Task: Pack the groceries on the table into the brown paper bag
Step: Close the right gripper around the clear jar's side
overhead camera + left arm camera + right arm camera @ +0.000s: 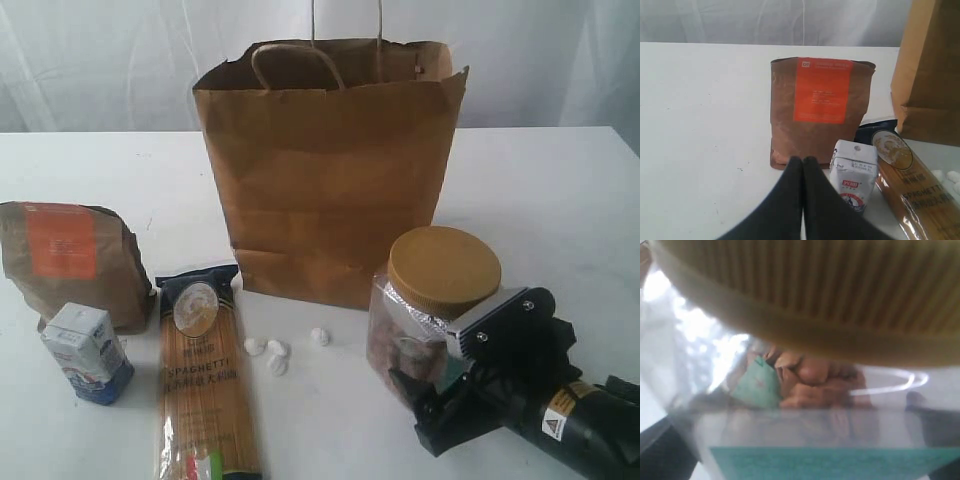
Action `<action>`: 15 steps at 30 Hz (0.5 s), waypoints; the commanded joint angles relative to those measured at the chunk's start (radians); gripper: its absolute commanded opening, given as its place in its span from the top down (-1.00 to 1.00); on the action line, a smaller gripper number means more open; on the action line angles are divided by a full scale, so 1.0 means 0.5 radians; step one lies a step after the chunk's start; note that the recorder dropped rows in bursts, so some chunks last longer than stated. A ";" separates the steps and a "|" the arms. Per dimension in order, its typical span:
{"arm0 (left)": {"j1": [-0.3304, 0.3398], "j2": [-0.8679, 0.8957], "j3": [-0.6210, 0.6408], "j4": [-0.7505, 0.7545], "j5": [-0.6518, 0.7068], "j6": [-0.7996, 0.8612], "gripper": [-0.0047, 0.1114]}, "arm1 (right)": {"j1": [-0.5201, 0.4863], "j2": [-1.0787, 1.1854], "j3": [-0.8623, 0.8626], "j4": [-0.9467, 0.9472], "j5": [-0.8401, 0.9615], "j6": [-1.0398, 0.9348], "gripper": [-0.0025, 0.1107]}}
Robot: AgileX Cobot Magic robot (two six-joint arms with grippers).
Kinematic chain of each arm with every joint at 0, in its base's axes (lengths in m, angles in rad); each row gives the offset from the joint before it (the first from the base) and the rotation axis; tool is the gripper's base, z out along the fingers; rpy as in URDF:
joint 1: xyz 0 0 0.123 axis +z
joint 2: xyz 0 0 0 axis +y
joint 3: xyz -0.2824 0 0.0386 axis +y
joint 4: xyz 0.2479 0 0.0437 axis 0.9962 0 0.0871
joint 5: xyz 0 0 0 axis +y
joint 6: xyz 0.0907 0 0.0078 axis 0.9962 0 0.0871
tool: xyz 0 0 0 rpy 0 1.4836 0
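Right tool [425, 390] up against the clear jar [430, 300], left tool [802, 165] idle!
The right tool's jaws are spread wide with the gold-lidded jar between them, standing on the table [540, 190] just in front of the brown paper bag [330, 170]. The left tool's jaws are pressed together on nothing, pointing at the brown pouch [820, 110], small carton [855, 175] and spaghetti packet [912, 185], all left of the bag.
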 commanded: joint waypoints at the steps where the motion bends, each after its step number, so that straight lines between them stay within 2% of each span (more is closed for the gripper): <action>1: 0.003 -0.006 0.009 -0.011 0.003 0.010 0.92 | -0.010 0.009 -0.010 0.037 -0.035 0.003 -0.88; 6: 0.003 -0.006 0.009 -0.011 0.003 0.010 0.92 | -0.010 0.009 -0.010 0.047 -0.097 0.012 -0.88; 15: 0.003 -0.006 0.009 -0.011 0.003 0.010 0.92 | -0.010 0.018 -0.072 0.025 -0.150 0.261 -0.88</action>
